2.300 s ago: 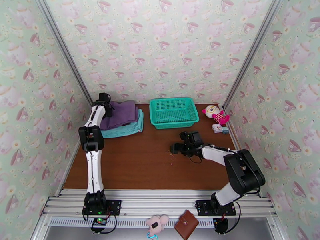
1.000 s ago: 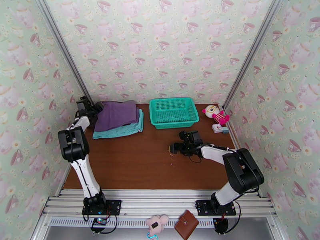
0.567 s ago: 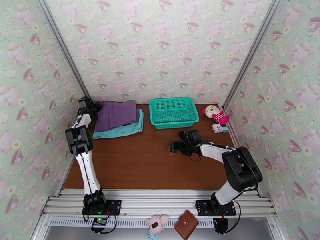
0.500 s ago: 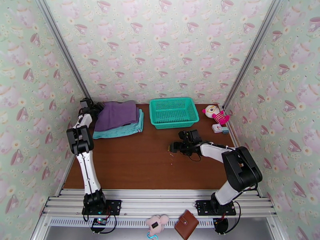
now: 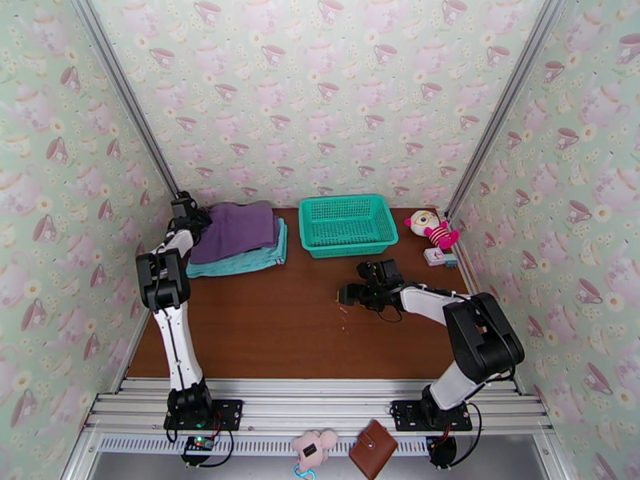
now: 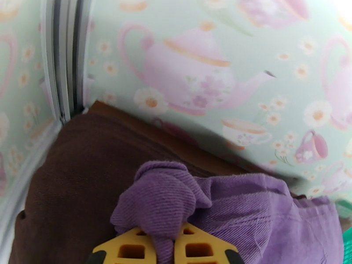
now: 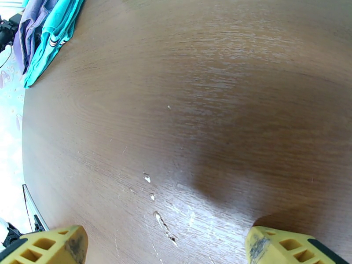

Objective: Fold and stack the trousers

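From above, the trousers (image 5: 238,226) lie folded in the far left corner of the table (image 5: 272,330). They rest on a teal garment (image 5: 244,259), just left of the teal basket (image 5: 348,224). The left gripper (image 5: 187,211) is at their far left edge, its jaws too small to read here. The right gripper (image 5: 350,296) is low over bare wood, right of the middle.

The left wrist view supplies the grip: the yellow fingers (image 6: 200,251) are clamped on a bunched purple corner of the trousers (image 6: 264,207), close to the wallpapered wall (image 6: 211,49).

The right wrist view shows that arm's fingers (image 7: 48,245) wide apart with nothing between them, over wood marked with white flecks (image 7: 146,177). The trousers (image 7: 33,18) lie far off at the left.
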Controlling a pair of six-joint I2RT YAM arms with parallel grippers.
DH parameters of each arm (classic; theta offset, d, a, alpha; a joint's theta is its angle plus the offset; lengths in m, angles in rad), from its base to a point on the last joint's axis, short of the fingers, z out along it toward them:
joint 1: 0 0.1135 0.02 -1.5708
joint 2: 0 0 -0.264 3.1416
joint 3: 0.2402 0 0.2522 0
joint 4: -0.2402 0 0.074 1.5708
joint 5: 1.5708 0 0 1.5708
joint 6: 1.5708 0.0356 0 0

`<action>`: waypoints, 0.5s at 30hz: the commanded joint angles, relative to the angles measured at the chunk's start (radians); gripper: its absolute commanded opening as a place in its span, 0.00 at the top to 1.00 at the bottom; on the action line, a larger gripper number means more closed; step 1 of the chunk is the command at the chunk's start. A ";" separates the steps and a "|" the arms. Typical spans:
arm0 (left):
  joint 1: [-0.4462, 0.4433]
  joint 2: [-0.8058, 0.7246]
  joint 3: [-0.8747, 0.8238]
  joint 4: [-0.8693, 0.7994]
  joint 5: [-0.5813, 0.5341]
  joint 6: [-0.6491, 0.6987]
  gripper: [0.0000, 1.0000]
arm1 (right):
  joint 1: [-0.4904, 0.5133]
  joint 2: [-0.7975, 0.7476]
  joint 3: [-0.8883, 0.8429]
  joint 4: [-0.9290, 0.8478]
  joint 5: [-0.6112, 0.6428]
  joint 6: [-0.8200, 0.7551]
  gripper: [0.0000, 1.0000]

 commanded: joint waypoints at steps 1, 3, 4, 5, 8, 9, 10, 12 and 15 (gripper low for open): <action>-0.048 -0.077 -0.070 0.157 -0.106 0.212 1.00 | 0.024 0.117 -0.008 0.089 -0.047 -0.030 0.01; -0.063 -0.082 -0.090 0.222 -0.177 0.274 1.00 | 0.024 0.125 -0.005 0.086 -0.049 -0.032 0.01; -0.067 -0.073 -0.080 0.232 -0.210 0.293 1.00 | 0.025 0.128 -0.004 0.086 -0.049 -0.031 0.01; -0.068 -0.053 -0.052 0.219 -0.251 0.304 1.00 | 0.024 0.131 -0.001 0.083 -0.049 -0.032 0.01; -0.065 0.029 0.048 0.210 -0.353 0.373 0.97 | 0.024 0.137 0.001 0.080 -0.052 -0.034 0.01; -0.066 0.051 0.069 0.229 -0.361 0.402 0.93 | 0.025 0.138 0.000 0.080 -0.052 -0.035 0.01; -0.066 0.075 0.101 0.235 -0.377 0.434 0.88 | 0.025 0.139 -0.001 0.079 -0.052 -0.036 0.01; -0.067 0.115 0.167 0.221 -0.448 0.466 0.88 | 0.024 0.141 -0.001 0.075 -0.049 -0.038 0.01; -0.070 0.094 0.147 0.277 -0.538 0.453 0.86 | 0.025 0.143 -0.004 0.076 -0.053 -0.036 0.01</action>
